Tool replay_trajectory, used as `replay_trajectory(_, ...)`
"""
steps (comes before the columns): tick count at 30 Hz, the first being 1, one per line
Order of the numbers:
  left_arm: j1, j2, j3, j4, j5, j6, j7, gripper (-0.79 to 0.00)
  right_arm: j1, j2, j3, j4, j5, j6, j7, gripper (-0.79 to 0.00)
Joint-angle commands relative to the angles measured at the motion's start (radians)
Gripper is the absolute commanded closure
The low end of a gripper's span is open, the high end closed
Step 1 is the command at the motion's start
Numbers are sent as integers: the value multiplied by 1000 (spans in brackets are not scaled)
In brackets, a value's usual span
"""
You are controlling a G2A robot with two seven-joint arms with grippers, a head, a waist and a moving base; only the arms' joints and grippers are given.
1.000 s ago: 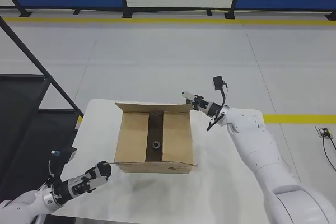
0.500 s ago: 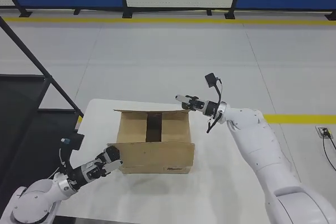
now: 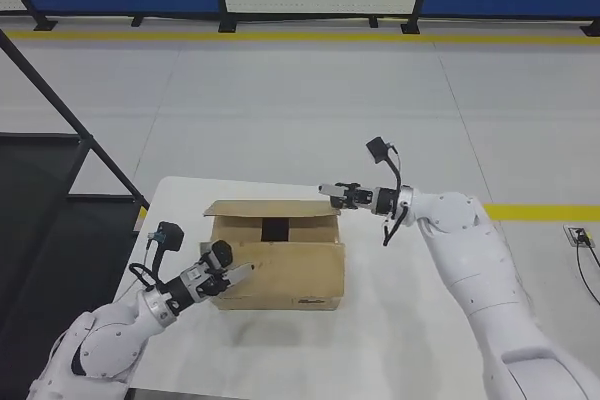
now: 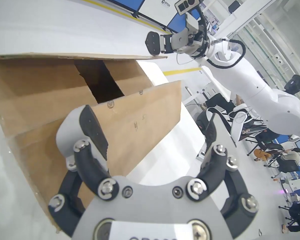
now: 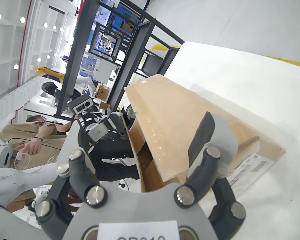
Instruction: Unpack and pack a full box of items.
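A brown cardboard box (image 3: pixel 290 272) stands mid-table. Its near flap (image 4: pixel 140 116) is raised and its far flap (image 5: pixel 165 123) tips inward over the top, leaving a dark gap (image 3: pixel 272 229) between the inner flaps. My left gripper (image 3: pixel 228 272) is at the box's near left corner, open, and the near flap stands in front of its fingers (image 4: pixel 90 128). My right gripper (image 3: pixel 332 190) is at the far right corner, open, straddling the edge of the far flap, one finger (image 5: pixel 205 133) lying on it. From the left wrist view the right gripper (image 4: pixel 156 44) touches that flap's corner.
The white table (image 3: pixel 400 330) has free room right of and in front of the box. A black metal frame (image 3: pixel 50 100) and dark panel stand off the table's left side. A yellow floor line (image 3: pixel 550 212) runs behind the right arm.
Both outer flaps have tipped inward from standing roughly upright; the near one now hides the box's inside. My left gripper rose toward the box's near corner, and the right one shifted slightly with the far flap.
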Motion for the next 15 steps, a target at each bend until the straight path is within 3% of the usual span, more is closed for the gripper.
replay_trajectory(1,-13,-4,17,2,18,6,22,-785,-9,6,7,-17,26,39,32,-785)
replay_trajectory(8,-54,-17,65,4,77,11,113,-785,-24,8,-19,-60,33,146,20,-785)
replay_trajectory(15,-76,-29,94,7,106,-11,199,-785,-36,13,-50,-79,15,141,51,-785)
